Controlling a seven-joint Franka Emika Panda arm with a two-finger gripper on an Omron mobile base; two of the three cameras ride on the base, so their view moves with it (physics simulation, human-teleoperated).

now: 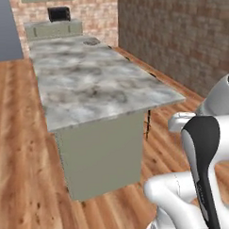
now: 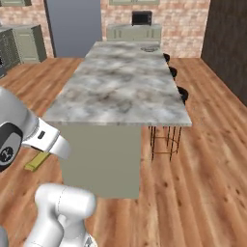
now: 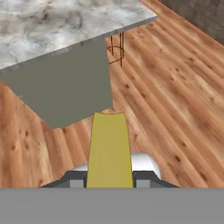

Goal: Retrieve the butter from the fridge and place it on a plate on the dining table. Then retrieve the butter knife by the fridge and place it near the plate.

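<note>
Ahead, across bare wooden plank floor (image 1: pixel 23 139), the large island dining table with a grey-white veined marble top and pale green base (image 1: pixel 94 89), its near end panel squarely facing the base. Along its right side, dark bar stools on thin metal legs (image 2: pixel 169 91), mostly tucked under the overhang. To the right, a dark brick wall (image 1: pixel 179 33); at the far end, pale green low cabinets carrying a small black microwave (image 2: pixel 142 18). At the far end of the marble, a round shallow grey-beige plate (image 1: pixel 90 41), small and hard to make out. Low beside the arm, clear of the table, the thin flat yellow stick of butter (image 3: pixel 109 151), smooth and plain, pinched between the two dark finger tips of the gripper (image 3: pixel 109 178) closed narrowly onto it. Fingers cut off at the picture's lower edge; butter's near end hidden there.
</note>
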